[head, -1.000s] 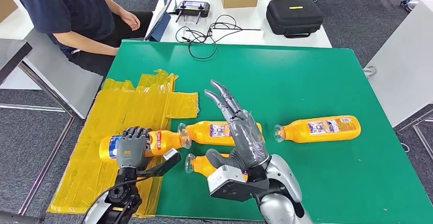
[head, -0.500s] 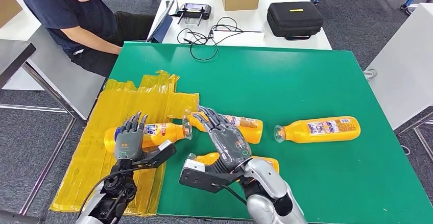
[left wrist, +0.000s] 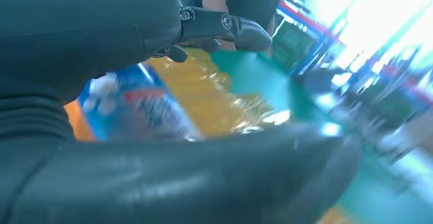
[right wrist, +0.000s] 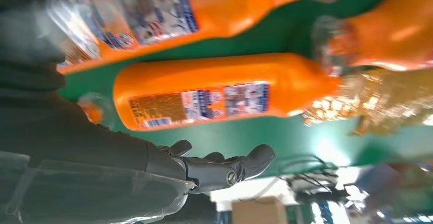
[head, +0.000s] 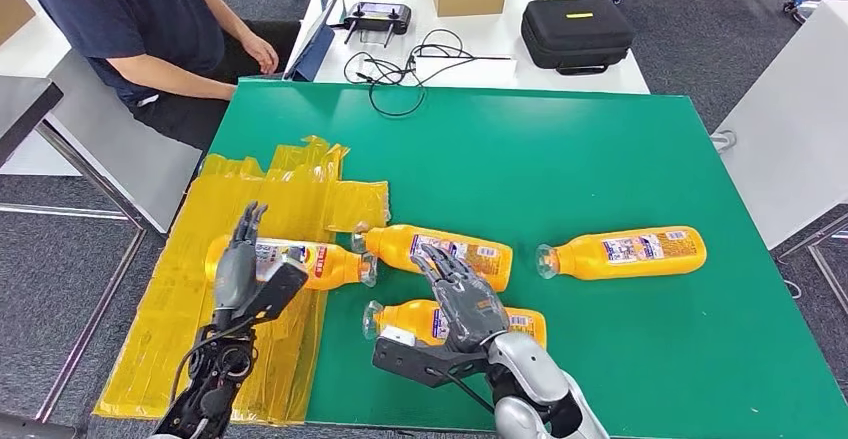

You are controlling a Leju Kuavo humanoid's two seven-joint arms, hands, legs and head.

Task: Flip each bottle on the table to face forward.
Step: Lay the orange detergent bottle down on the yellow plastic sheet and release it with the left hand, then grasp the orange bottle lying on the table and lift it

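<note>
On the green bench (head: 600, 159) lie four orange bottles. The right robot hand (head: 462, 304) rests open-fingered on the nearest bottle (head: 525, 324). The left robot hand (head: 245, 264) is open, empty, beside the leftmost bottle (head: 320, 259).

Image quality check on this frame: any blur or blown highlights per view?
Head view: sharp, evenly lit, only mild glare on the crinkled yellow plastic sheet. Left wrist view: heavily motion-blurred, background blown out white; the left hand fills it dark. Right wrist view: smeared orange plastic bottles, labels partly readable.

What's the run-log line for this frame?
left hand: open, beside bottle on yellow sheet | right hand: open, over nearest bottle | bottles: four lying on green table
</note>
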